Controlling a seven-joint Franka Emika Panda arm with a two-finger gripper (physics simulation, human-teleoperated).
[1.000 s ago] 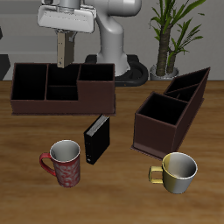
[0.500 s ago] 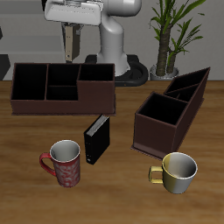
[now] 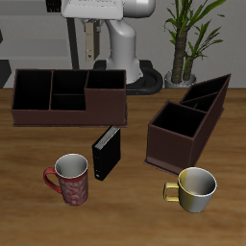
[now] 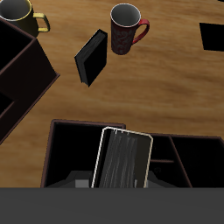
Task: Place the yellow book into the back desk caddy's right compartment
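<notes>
We see the yellow book [image 3: 90,41] hanging upright above the back desk caddy [image 3: 67,96], over its right compartment [image 4: 101,153]. Our gripper [image 3: 90,27] has its jaws clamped on the book's top edge. A black book [image 3: 107,152] stands on the bench [image 3: 125,207] nearby.

Yellow book [image 3: 90,42] above back desk caddy [image 3: 67,106]

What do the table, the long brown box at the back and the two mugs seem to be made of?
It's a simulator's render, so these are only looks. The table looks like varnished wood: brown planks with visible grain. The back desk caddy seems matte dark brown wood or board, without shine. The red mug has a speckled, ceramic-like glaze, and the yellow mug looks like smooth glazed ceramic with a pale inside.
</notes>
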